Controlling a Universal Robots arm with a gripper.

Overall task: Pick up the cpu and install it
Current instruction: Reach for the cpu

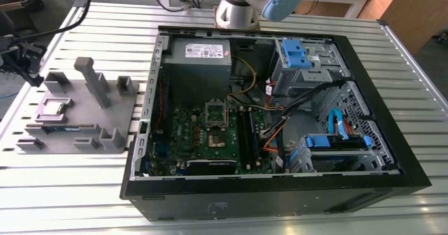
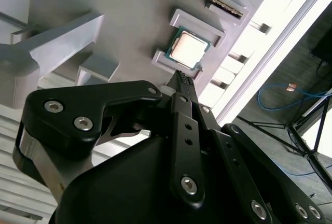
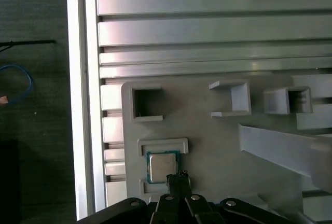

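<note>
On the grey moulded plastic parts tray (image 1: 105, 122), which sits at the exterior view's left of the open black computer case (image 1: 280, 193), the cpu (image 1: 54, 108) lies flat in a shallow walled pocket. It is a small square chip with a silvery metal top and a thin dark rim. Both wrist views show the black metal gripper (image 2: 182, 79) (image 3: 176, 176) with its tip just beside one edge of the chip; it is still well above the chip, not touching it. Its jaws look pressed together, with nothing between them.

The chief danger, as I judge it, lies in that closed state. Pushed down like this, the gripper would press on the lid or the pocket wall instead of straddling the chip. The raised walls leave little room, so a finger landing on one could tip the chip. Such a thin, smooth part may also slip or twist over the ribbed aluminium counter (image 1: 84, 30). Set skewed into the dark socket (image 1: 214, 138) on the green motherboard (image 1: 185, 135), it could damage the contacts.
</note>
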